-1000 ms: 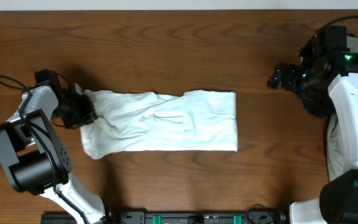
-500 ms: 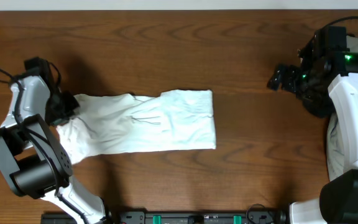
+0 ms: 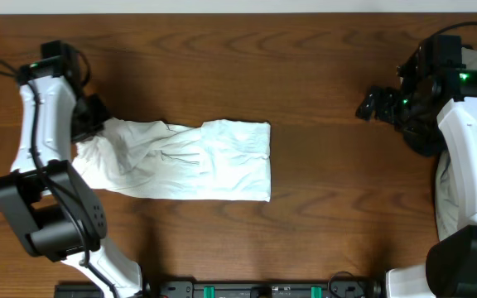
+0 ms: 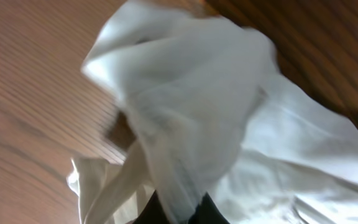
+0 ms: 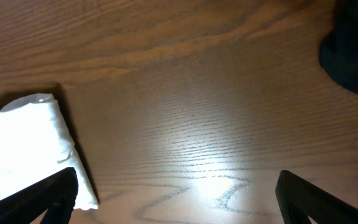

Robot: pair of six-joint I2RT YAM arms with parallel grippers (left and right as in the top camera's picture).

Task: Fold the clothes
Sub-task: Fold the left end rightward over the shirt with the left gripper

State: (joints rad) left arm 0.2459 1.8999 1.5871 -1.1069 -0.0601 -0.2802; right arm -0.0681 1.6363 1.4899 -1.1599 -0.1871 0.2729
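shirt: white shirt (image 3: 189,161), folded into a long strip, lies across the middle of the wooden table (image 3: 222,50) with its long axis running left to right. It is wrinkled and bunched at its left end and square-edged at its right end.
left gripper: my left gripper (image 3: 98,124) is pinched tight on the shirt's upper-left corner. The cloth rises off the table to the fingers there.
left wrist view: the shirt (image 4: 191,112) fans out from between my fingertips (image 4: 197,218) at the bottom edge and fills most of the view, blurred. Wood shows on both sides.
right gripper: my right gripper (image 3: 369,105) has its fingers spread wide and holds nothing. It sits over bare wood at the table's right side, well apart from the shirt's right end.
right wrist view: both fingers (image 5: 39,196) show in the bottom corners with bare table between them. The shirt's end (image 5: 23,143) shows at the left edge.
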